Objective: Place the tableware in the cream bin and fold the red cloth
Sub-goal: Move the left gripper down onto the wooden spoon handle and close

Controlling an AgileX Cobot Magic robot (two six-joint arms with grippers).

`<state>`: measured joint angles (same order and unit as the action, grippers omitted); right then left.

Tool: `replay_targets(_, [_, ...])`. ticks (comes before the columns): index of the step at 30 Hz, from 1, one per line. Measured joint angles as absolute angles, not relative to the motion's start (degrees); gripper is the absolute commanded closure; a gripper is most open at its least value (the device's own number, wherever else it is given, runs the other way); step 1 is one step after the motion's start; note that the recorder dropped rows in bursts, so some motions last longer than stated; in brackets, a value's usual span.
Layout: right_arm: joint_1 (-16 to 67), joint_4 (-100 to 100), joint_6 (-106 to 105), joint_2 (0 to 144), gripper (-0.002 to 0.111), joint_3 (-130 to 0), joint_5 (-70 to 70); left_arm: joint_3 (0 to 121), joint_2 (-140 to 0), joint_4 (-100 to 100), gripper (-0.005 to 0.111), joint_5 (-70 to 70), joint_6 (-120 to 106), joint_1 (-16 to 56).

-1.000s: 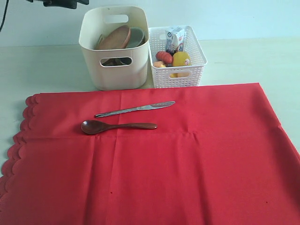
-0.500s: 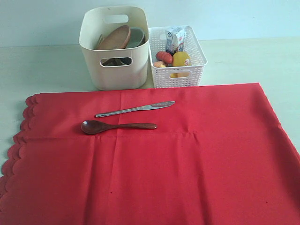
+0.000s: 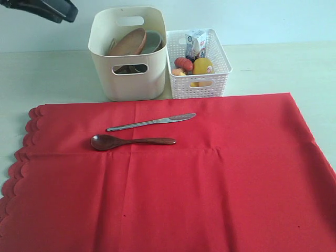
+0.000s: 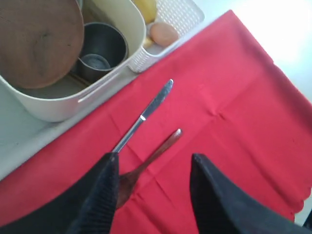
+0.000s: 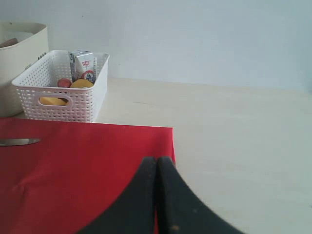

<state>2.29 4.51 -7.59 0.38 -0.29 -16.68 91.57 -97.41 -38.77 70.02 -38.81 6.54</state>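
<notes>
- Cream bin: the tall, smooth cream plastic bin with oval cut-out handles (image 3: pixel 101 68) stands on the pale tabletop (image 3: pixel 52 73), just beyond the far edge of the cloth. It touches or nearly touches the white perforated lattice basket (image 3: pixel 202 89) that holds the toy food and a small milk carton (image 3: pixel 198 43).
- Loaded tableware: the round brown wooden plate (image 3: pixel 128 43) leans on edge inside the bin. The left wrist view shows the steel cup (image 4: pixel 102 48) lying beside it. I cannot make out the chopsticks or confirm the bowl.
- Outstanding tableware: the long steel knife (image 3: pixel 151 122) and the dark, glossy spoon (image 3: pixel 131 141) lie near each other, roughly parallel, on the large bright red fabric cloth (image 3: pixel 220 189). The knife is the one nearer the bin.
- Red cloth: it is spread flat and unfolded, with its scalloped edge on the left of the exterior view. I judge that folding must wait, because both utensils rest on it.
- Left tool (image 4: pixel 154 157): the jaws are spread wide and hold nothing. It hangs high above the spoon's handle, with the knife just past it. I read this as lining up for a pick, most likely the spoon.
- Right tool (image 5: pixel 156 163): the fingers are pressed together and empty, sitting low by the cloth's right edge, well apart from the utensils. I judge that it is parked to keep the left arm's path clear.
- Caution: both utensils are thin and lie flat on soft fabric, so a low pinch could snag the cloth.
</notes>
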Motion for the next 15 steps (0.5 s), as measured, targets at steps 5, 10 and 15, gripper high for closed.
replay_targets(5, [2.29,4.51,-7.59,0.38,0.108,-0.29,-16.68,86.55,-96.68,-38.77,0.061,70.02,-44.01,9.79])
replay_targets(10, [2.29,4.51,-7.59,0.38,0.108,-0.29,-16.68,82.85,-96.68,-38.25,0.061,70.02,-48.19,13.29])
replay_targets(15, [2.29,4.51,-7.59,0.38,0.108,-0.29,-16.68,81.72,-97.18,-37.16,0.061,70.02,-51.15,16.42])
